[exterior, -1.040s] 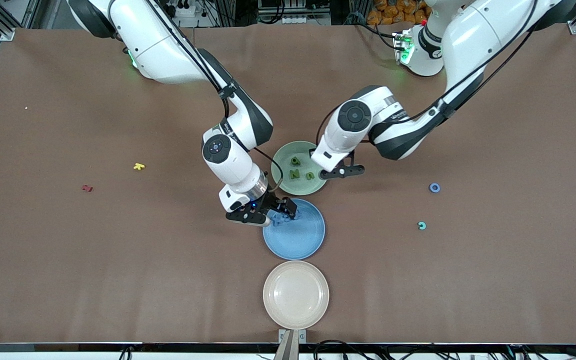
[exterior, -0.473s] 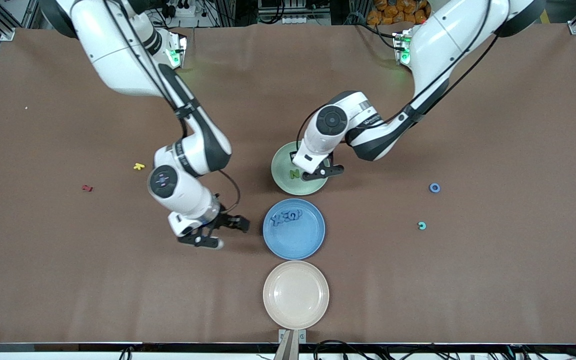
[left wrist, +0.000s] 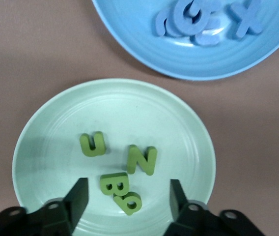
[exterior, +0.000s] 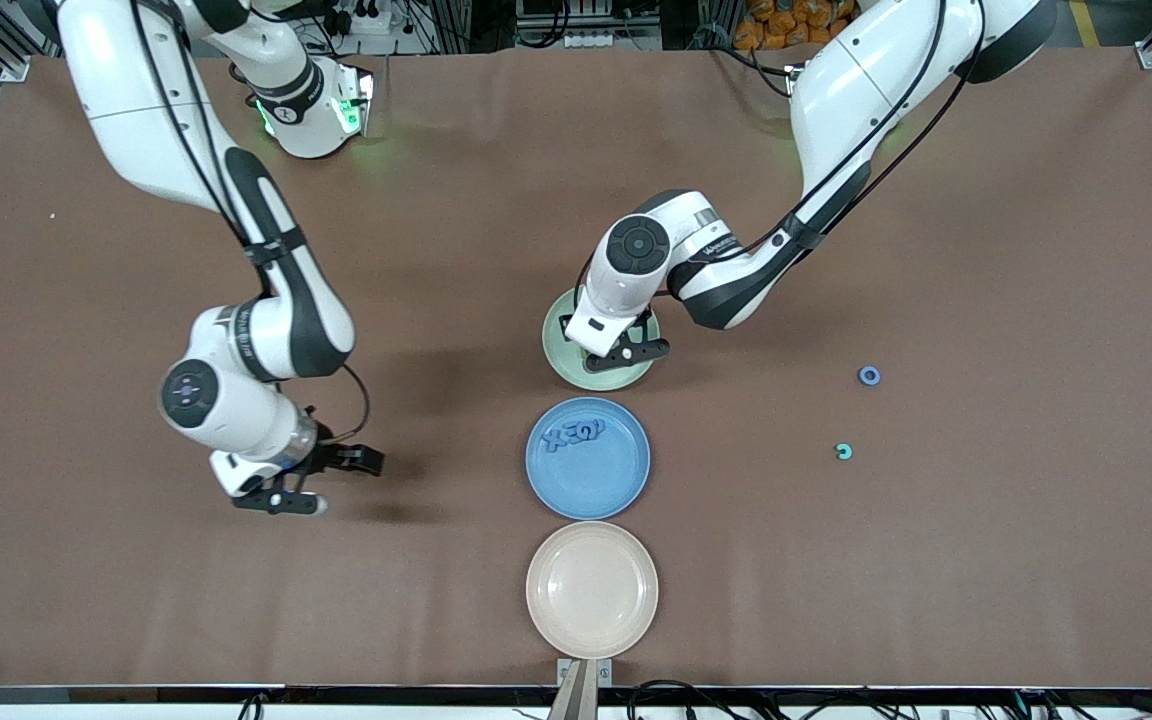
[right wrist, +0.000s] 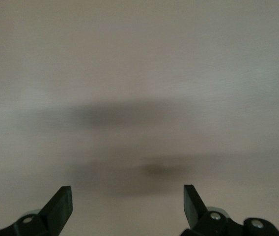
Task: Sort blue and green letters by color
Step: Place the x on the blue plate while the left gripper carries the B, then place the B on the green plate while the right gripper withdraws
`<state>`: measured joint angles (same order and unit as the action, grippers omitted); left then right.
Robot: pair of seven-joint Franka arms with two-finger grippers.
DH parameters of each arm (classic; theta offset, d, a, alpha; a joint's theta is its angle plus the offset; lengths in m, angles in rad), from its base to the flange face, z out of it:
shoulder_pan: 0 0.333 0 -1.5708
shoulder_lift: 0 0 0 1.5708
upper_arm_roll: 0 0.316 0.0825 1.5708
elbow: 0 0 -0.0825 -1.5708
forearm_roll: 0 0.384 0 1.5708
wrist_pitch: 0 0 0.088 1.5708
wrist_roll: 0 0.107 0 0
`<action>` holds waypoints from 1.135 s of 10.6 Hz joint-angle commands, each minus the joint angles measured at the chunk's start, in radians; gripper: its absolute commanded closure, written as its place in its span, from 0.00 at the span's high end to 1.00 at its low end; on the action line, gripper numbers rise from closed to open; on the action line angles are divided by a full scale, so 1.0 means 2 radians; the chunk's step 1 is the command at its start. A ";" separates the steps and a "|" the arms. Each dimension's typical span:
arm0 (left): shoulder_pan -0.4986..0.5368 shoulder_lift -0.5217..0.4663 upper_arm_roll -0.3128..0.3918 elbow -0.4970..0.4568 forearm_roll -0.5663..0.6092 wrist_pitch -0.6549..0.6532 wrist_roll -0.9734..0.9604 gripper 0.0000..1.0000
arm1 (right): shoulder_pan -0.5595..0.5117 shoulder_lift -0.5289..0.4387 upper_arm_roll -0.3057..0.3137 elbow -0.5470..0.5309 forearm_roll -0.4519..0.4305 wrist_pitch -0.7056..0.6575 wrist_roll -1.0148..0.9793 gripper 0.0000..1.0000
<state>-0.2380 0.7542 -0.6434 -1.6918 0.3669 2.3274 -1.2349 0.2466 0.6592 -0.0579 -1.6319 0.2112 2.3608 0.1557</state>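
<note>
Several olive green letters lie in the pale green plate. My left gripper is open and empty just above them; in the front view it covers most of that plate. Several blue letters lie piled in the blue plate, also in the left wrist view. My right gripper is open and empty over bare table toward the right arm's end; its wrist view shows only blurred tabletop. A blue ring-shaped piece lies on the table toward the left arm's end.
A cream plate with nothing in it stands nearer to the front camera than the blue plate. A teal C-shaped piece lies near the blue ring. The yellow and red letters are hidden under the right arm.
My right gripper has let go at the blue plate and swung away toward the right arm's end of the table. My left gripper has moved over the middle of the green plate.
</note>
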 commanded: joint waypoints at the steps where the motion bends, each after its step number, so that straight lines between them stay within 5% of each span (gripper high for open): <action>1: -0.005 -0.008 0.002 0.038 -0.008 -0.019 -0.002 1.00 | -0.058 -0.026 0.000 -0.022 -0.037 -0.015 -0.060 1.00; 6: 0.002 -0.035 0.003 0.121 -0.003 -0.066 0.019 1.00 | -0.129 -0.041 -0.002 -0.018 -0.040 -0.015 -0.145 1.00; 12: 0.122 -0.136 -0.026 0.116 -0.036 -0.102 0.208 1.00 | -0.133 -0.194 -0.024 -0.022 -0.084 -0.214 -0.165 1.00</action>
<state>-0.0781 0.5732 -0.6618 -1.4300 0.3404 2.1946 -0.9539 -0.0132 0.4120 -0.1080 -1.6307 0.0704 2.0538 -0.1670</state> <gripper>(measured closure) 0.000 0.000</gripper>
